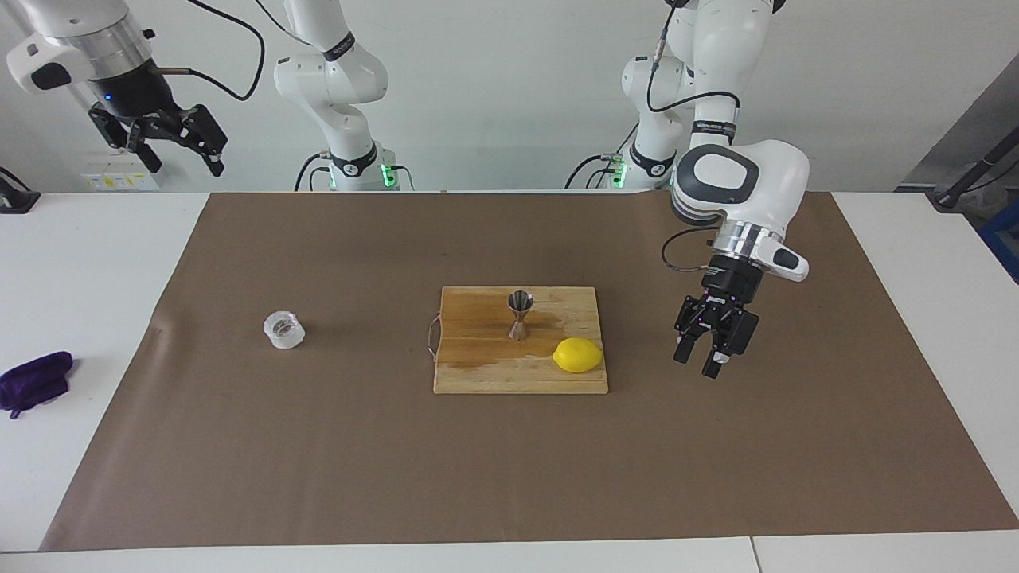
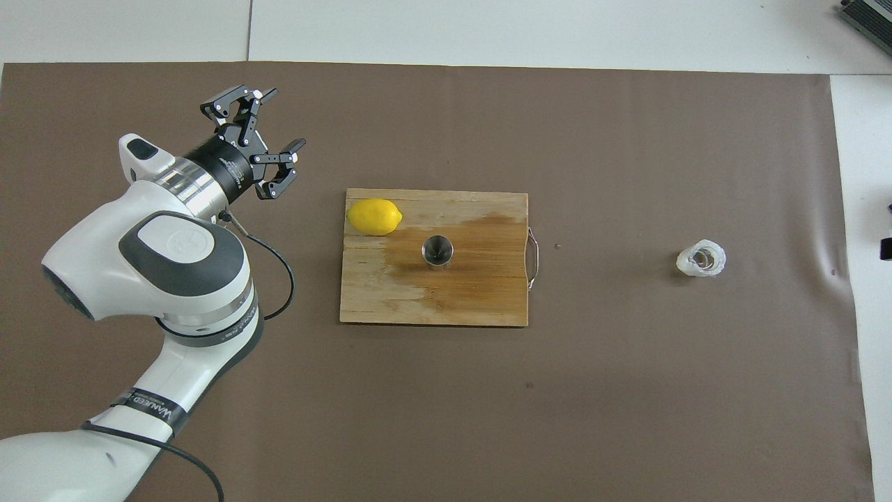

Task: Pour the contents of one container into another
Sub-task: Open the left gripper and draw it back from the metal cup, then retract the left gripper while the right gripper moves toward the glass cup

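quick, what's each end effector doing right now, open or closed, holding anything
Left end effector: open, empty, over the brown mat beside the cutting board.
Right end effector: open, empty, waiting raised at the right arm's end of the table.

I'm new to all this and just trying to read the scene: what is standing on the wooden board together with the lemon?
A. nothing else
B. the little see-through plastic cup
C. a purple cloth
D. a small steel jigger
D: the steel jigger stands upright on the cutting board near the lemon, while the plastic cup sits off the board on the brown mat, toward the right arm's end of the table.
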Controlling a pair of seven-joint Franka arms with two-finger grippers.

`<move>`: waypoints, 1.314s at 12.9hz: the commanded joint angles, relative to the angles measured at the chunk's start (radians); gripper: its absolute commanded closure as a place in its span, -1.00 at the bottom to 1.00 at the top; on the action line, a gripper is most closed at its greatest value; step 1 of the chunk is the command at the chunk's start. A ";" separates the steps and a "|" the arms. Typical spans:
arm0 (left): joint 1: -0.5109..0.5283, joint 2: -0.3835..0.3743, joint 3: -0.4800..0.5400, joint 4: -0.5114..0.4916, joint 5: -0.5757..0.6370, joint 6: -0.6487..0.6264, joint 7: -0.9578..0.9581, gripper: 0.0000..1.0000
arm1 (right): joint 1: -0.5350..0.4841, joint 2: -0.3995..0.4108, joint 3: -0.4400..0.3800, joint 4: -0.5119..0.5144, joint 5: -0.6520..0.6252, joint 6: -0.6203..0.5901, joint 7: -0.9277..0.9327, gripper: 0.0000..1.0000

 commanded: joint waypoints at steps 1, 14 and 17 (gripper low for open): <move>0.092 -0.002 -0.008 0.021 0.267 -0.175 0.013 -0.60 | -0.028 -0.056 -0.041 -0.150 0.095 0.127 -0.293 -1.00; 0.241 0.055 -0.004 0.389 1.137 -0.963 0.318 -0.60 | -0.056 0.259 -0.236 -0.322 0.774 0.282 -1.699 -1.00; 0.243 0.047 0.000 0.445 1.177 -1.091 0.441 -0.60 | -0.065 0.346 -0.239 -0.322 0.911 0.229 -1.911 -1.00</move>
